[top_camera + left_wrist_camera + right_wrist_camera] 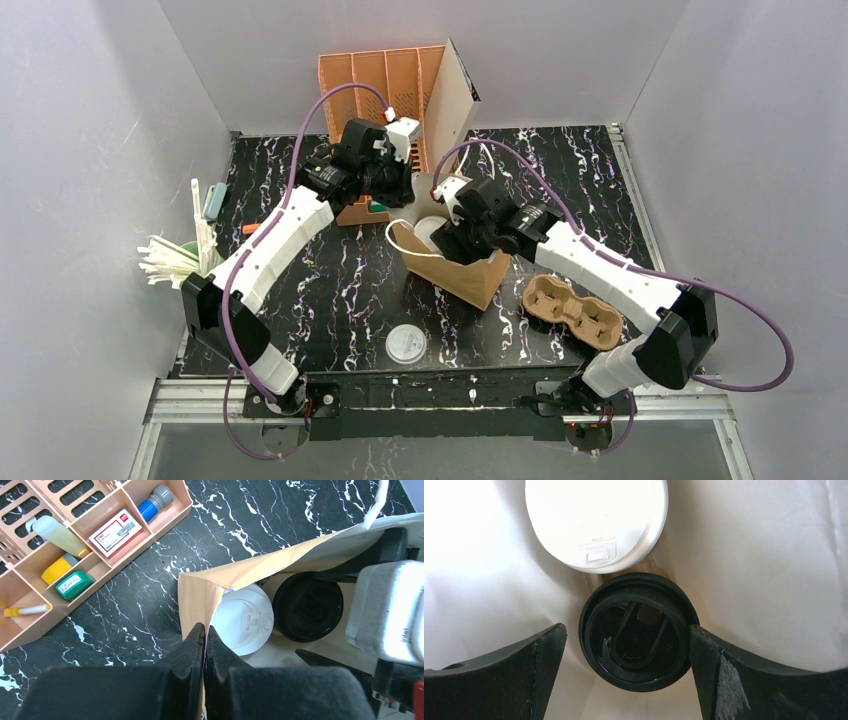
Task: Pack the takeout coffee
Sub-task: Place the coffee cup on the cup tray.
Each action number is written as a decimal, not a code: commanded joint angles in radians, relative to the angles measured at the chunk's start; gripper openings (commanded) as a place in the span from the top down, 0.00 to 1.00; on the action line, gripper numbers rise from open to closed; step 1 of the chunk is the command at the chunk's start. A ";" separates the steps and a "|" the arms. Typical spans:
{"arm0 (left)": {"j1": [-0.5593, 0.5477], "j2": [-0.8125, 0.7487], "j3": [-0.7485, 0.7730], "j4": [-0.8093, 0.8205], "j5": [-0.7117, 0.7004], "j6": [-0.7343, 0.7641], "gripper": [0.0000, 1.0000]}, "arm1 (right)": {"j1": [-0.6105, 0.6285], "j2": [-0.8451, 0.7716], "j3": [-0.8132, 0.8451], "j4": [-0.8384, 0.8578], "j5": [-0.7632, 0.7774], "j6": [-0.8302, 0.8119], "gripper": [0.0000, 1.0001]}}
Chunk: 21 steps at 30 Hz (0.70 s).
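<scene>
- Open-jawed right gripper [626, 627]: lowered inside the paper bag [470, 278], released and holding nothing, its black fingers [499, 680] on either side of the takeout coffee.
- Clenched left gripper [205, 632]: jaws pinched on the bag's torn upper edge, with the bag mouth gaping just beyond them.
- Orange organiser [125, 510]: ahead and to the left of the left gripper, apart from the bag, with small bottles and a box in its compartments.
- Cardboard cup carrier [572, 310]: outside the bag, back along the right arm from the right gripper.
- Takeout coffee [636, 635]: on the bag floor between the right gripper's fingers, with the black lid [307, 607] seated. One finger is clear of the rim; the other seems to touch it, though shadow leaves this uncertain.
- White-lidded cup [596, 515]: just past the right fingertips, beside the coffee.
- Flat white lid [405, 343]: on the table, well behind both grippers.
</scene>
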 commanded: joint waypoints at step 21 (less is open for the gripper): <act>0.011 0.001 0.042 0.007 -0.006 0.006 1.00 | -0.035 0.089 0.069 -0.101 0.124 0.033 0.02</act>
